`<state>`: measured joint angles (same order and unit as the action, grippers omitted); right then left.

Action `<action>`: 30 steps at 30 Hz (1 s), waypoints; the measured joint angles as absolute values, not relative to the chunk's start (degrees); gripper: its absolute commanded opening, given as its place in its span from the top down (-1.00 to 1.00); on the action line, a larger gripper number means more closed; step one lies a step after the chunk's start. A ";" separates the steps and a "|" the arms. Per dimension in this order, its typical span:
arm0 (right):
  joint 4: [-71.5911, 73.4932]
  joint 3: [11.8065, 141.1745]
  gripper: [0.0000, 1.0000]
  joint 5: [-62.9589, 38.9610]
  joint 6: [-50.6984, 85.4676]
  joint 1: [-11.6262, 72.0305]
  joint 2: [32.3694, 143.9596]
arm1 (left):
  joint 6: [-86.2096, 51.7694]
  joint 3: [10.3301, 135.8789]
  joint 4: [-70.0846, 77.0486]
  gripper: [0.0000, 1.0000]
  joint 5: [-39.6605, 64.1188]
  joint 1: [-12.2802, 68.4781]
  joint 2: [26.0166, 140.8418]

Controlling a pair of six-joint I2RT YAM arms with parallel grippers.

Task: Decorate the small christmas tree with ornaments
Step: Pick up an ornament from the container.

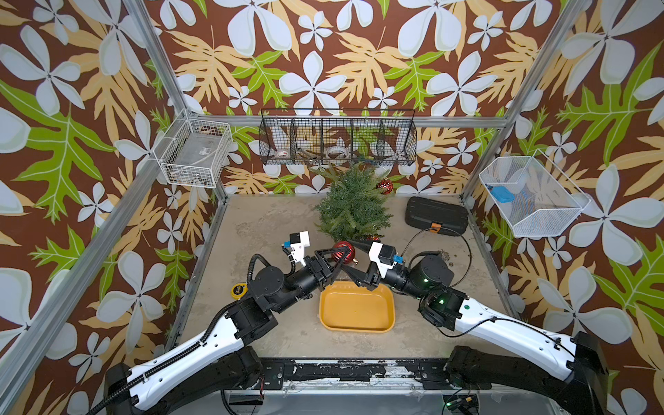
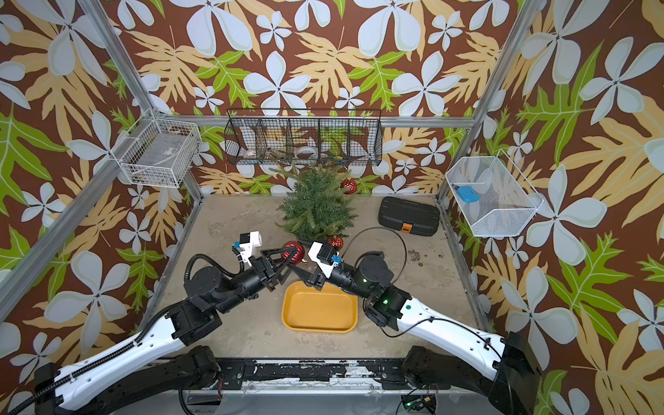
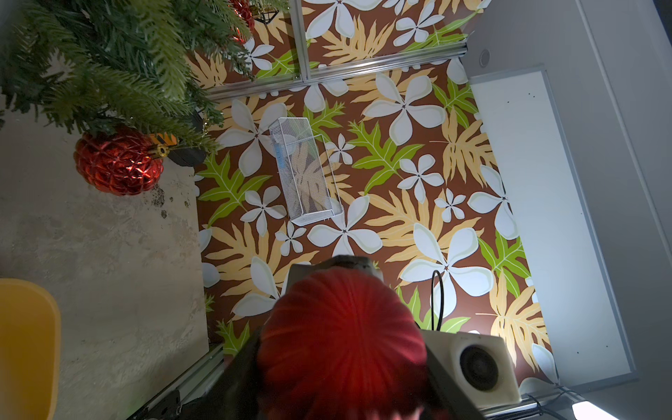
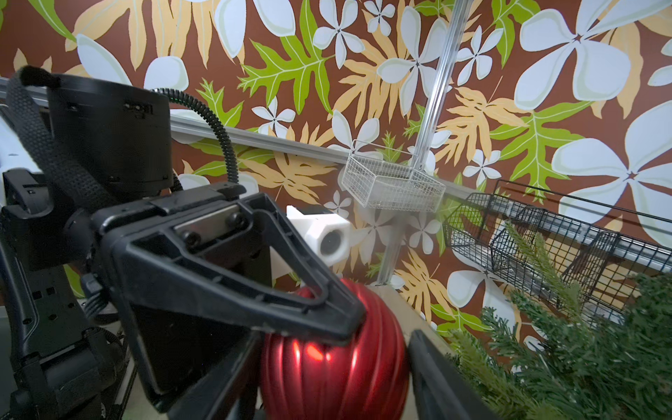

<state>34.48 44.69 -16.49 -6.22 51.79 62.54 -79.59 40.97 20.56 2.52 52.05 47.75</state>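
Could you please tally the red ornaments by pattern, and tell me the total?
Ribbed ornament, held in the left hand: 1
Lattice ornaments, on the tree, upper and lower: 2
Total: 3

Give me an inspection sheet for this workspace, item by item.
Surface: table, stained, dark crumbs on the robot's right.
Job's things: tree upright at the back, two baubles hung: upper bauble, lower bauble; ribbed bauble held.
Clutter: yellow tray, black case, tape measure.
Grippers: left gripper shut on ribbed bauble; right gripper open, beside it.
Cables: black cable looped above the table.
Surroundings: wire baskets.
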 measured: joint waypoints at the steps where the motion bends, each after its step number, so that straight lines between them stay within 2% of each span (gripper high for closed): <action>1: 34.22 44.66 -0.23 -16.49 -6.24 51.79 62.59 | -79.61 40.97 20.78 -0.05 2.63 52.05 47.75; 3: 34.17 44.62 -0.14 -16.47 -6.22 51.86 62.65 | -79.68 40.97 20.86 -0.06 2.61 52.05 47.79; 6: 34.24 44.58 -0.12 -16.47 -6.24 51.83 62.57 | -80.03 40.75 21.58 -0.06 2.55 52.05 47.92; 12: 34.22 44.27 -0.27 -16.49 -6.24 51.83 62.24 | -80.68 40.38 22.26 -0.08 2.90 52.05 48.07; 19: 34.28 44.73 -0.30 -16.49 -6.15 51.81 62.24 | -80.86 40.38 22.87 -0.08 3.31 52.05 48.60; 24: 34.17 45.04 -0.09 -16.32 -6.44 51.83 62.57 | -80.86 40.53 22.79 -0.12 3.20 52.05 48.77; 25: 34.17 45.08 -0.08 -16.36 -6.44 51.83 62.59 | -80.86 40.60 22.72 -0.16 3.09 52.05 48.77; 29: 33.87 44.82 -0.04 -16.29 -6.44 51.81 62.28 | -80.53 41.10 22.28 -0.64 3.29 52.05 48.51; 30: 33.58 44.77 -0.03 -16.27 -6.44 51.81 62.08 | -80.25 41.39 21.91 -0.70 3.33 52.05 48.40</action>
